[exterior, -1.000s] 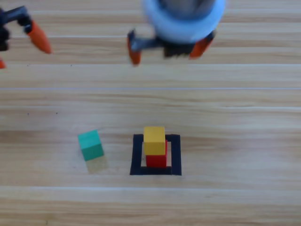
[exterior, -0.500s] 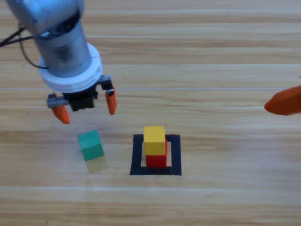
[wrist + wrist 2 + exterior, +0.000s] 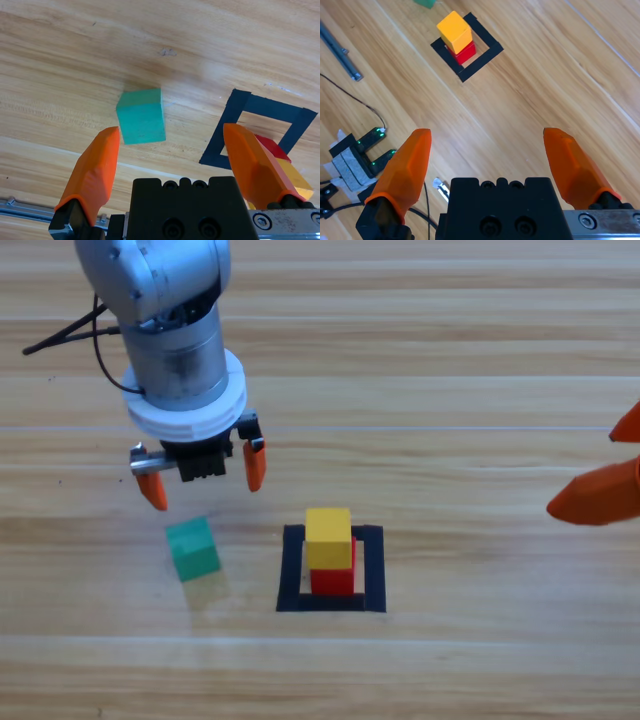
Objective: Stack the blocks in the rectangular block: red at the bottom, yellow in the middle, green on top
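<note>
Inspection of the table finds the left gripper [image 3: 204, 477] poised above the wood with its two orange jaws spread wide and nothing held between them. The green cube [image 3: 193, 548] lies on the table just ahead of those jaws and below them, apart from both. In the left wrist view the green cube [image 3: 141, 116] sits in the gap between the jaws, nearer the left jaw than the right; from this angle I cannot tell how far above the cube the tips hang.

To the right of this gripper, near but clear of it, lies the black tape rectangle [image 3: 291, 570]. Inside it stands the red cube [image 3: 333, 580] on the wood, with the yellow cube [image 3: 328, 537] resting squarely on top. The wrist view shows the tape rectangle [image 3: 235, 107] just beyond the right jaw, with the red cube [image 3: 270, 148] and the yellow cube [image 3: 292, 177] partly hidden behind that jaw. The green cube is well outside the tape outline, on bare wood.

The right gripper [image 3: 625, 465] waits at the far right edge, only its orange tips showing. Its own view confirms the right gripper [image 3: 487, 145] has its jaws wide apart and empty, with the two-cube stack far ahead of it. Cables and a small taped device [image 3: 355, 155] lie on the table near its left jaw.
</note>
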Action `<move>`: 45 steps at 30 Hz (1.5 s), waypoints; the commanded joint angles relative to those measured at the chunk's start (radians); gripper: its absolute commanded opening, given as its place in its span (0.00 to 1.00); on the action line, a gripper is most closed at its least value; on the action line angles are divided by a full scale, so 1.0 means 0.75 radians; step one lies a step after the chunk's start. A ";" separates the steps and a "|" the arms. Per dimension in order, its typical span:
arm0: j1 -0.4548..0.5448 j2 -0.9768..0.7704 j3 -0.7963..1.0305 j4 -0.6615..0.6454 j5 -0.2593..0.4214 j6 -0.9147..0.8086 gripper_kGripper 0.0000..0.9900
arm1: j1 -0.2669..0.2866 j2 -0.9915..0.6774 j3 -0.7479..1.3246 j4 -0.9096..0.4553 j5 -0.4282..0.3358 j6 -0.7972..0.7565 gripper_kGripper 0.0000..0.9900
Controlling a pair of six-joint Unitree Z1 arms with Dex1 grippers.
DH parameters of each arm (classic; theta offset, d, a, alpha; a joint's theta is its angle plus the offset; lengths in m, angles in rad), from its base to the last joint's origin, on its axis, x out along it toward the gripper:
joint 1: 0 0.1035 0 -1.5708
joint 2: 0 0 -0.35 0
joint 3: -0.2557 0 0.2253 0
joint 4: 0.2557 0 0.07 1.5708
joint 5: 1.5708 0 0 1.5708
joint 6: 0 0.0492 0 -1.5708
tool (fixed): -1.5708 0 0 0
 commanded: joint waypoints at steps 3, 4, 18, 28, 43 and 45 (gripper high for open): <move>-0.018 0.030 0.101 0.009 -0.020 -0.054 0.90 | -0.034 0.087 0.036 -0.011 0.053 -0.027 1.00; -0.018 0.018 0.117 0.005 -0.022 -0.060 0.90 | -0.034 0.091 0.036 -0.011 0.057 -0.031 1.00; -0.016 -0.019 0.291 -0.187 -0.106 -0.058 0.90 | -0.034 0.136 0.036 -0.011 0.065 -0.047 1.00; 0.044 -0.017 0.297 -0.249 -0.112 -0.048 0.90 | -0.034 0.142 0.036 -0.009 0.065 -0.049 1.00; 0.105 -0.011 0.377 -0.331 -0.118 -0.009 0.80 | -0.034 0.156 0.040 -0.009 0.063 -0.053 1.00; 0.105 -0.005 0.373 -0.331 -0.116 -0.009 0.72 | -0.034 0.160 0.038 -0.009 0.065 -0.053 1.00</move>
